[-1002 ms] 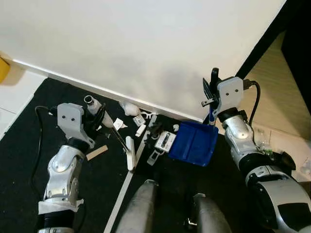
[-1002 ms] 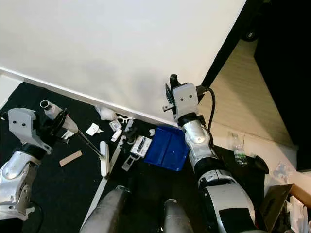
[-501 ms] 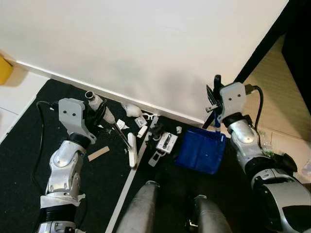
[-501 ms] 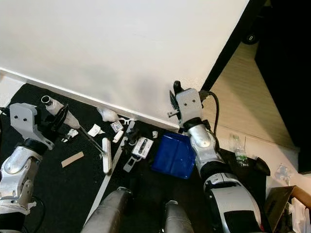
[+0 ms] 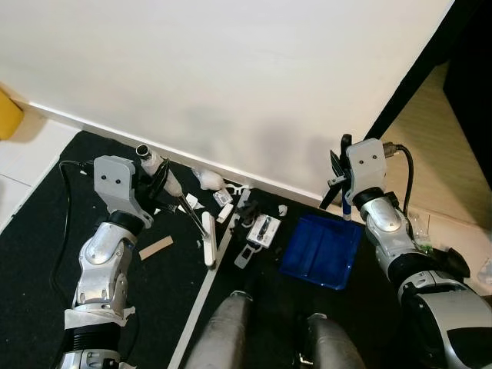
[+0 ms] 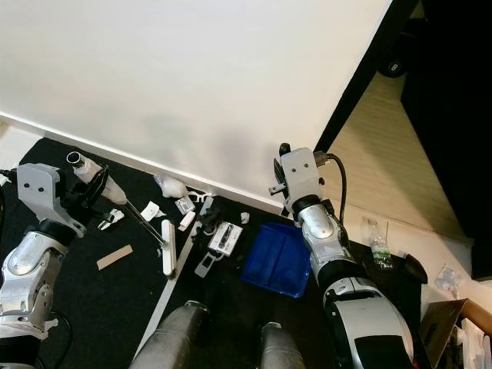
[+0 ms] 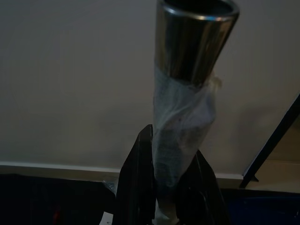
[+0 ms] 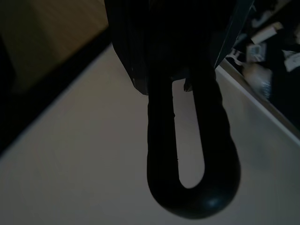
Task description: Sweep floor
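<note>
My left gripper (image 5: 157,182) is shut on the taped metal broom handle (image 7: 183,117); the handle slants down to a white broom head (image 5: 207,242) resting on the black mat. My right gripper (image 5: 339,175) is shut on the dark loop handle (image 8: 187,159) of the blue dustpan (image 5: 321,250), which lies on the mat to the right of the litter. Scattered litter lies between broom and dustpan near the baseboard: a crumpled white wad (image 5: 207,180), small white pieces (image 5: 224,198), a grey-and-white box (image 5: 264,229) and a wooden strip (image 5: 156,247).
A white wall with a baseboard (image 5: 100,132) runs close ahead. A white tape line (image 5: 196,307) crosses the black mat. My legs (image 5: 231,330) stand at the bottom. A plastic bottle (image 6: 377,234) lies right of the mat; a yellow object (image 5: 8,115) sits far left.
The right gripper has drawn the dustpan to the right and toward me, away from the litter, and it lies flatter. The broom has hardly moved.
</note>
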Robot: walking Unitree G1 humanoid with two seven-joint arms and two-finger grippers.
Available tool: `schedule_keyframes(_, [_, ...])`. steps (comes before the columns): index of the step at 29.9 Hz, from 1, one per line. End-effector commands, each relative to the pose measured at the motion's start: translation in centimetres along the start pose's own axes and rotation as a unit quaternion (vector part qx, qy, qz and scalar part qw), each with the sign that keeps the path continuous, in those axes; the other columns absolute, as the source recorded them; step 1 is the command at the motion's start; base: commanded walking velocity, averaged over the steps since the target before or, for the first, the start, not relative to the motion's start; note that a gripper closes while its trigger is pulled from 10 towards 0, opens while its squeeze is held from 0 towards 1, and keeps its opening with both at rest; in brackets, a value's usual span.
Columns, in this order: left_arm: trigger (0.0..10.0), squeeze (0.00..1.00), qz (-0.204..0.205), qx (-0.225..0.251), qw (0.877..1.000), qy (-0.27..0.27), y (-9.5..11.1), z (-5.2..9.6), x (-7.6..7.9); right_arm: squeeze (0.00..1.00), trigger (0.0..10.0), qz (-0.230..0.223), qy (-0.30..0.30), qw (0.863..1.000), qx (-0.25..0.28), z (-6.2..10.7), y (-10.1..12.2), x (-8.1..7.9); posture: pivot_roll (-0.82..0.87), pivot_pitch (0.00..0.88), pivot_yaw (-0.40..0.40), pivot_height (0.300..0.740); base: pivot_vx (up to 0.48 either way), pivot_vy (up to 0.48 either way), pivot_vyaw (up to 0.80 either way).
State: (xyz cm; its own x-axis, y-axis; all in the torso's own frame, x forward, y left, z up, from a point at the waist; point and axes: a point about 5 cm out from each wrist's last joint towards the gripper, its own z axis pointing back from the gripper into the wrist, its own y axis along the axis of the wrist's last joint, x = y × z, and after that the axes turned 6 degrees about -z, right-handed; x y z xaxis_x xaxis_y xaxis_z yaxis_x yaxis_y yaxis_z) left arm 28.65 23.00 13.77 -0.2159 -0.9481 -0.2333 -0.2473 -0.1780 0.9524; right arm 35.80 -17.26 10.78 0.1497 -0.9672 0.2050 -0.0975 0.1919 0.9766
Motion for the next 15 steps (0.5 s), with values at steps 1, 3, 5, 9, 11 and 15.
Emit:
schedule_keyframes(1, [10.0, 0.0, 0.001, 0.002, 1.0, 0.0, -0.1, 0.1, 0.3, 0.0, 10.0, 0.004, -0.013, 0.997, -0.073, 1.7, -2.9, 0.6, 0.17, 0.202, 0.04, 0.74, 0.0, 0.0, 0.0])
schedule_keyframes(3, [10.0, 0.0, 0.002, 0.002, 1.0, 0.001, -0.2, 0.1, 0.3, 0.0, 10.0, 0.008, -0.02, 0.997, -0.076, 1.9, -3.0, 1.1, 0.16, 0.2, 0.04, 0.74, 0.0, 0.0, 0.0])
schedule_keyframes(5, [10.0, 0.0, 0.003, 0.002, 1.0, 0.001, -0.2, 0.1, 0.4, 0.0, 10.0, 0.012, -0.024, 0.997, -0.077, 2.0, -3.1, 1.5, 0.16, 0.2, 0.04, 0.74, 0.0, 0.0, 0.0])
schedule_keyframes(9, [10.0, 0.0, 0.007, 0.002, 1.0, -0.001, -0.3, -0.1, 0.6, 0.0, 10.0, 0.037, -0.039, 0.995, -0.088, 2.5, -3.3, 3.1, 0.15, 0.199, 0.039, 0.74, 0.0, 0.0, 0.0])
schedule_keyframes(11, [10.0, 0.0, 0.008, 0.002, 1.0, -0.001, -0.4, -0.1, 0.6, 0.0, 10.0, 0.045, -0.043, 0.994, -0.093, 2.7, -3.5, 3.5, 0.15, 0.199, 0.039, 0.74, 0.0, 0.0, 0.0])
schedule_keyframes(15, [10.0, 0.0, 0.01, 0.002, 1.0, -0.003, -0.4, -0.3, 0.7, 0.0, 10.0, 0.086, -0.048, 0.988, -0.12, 3.4, -4.2, 4.4, 0.13, 0.194, 0.048, 0.74, 0.0, 0.0, 0.0])
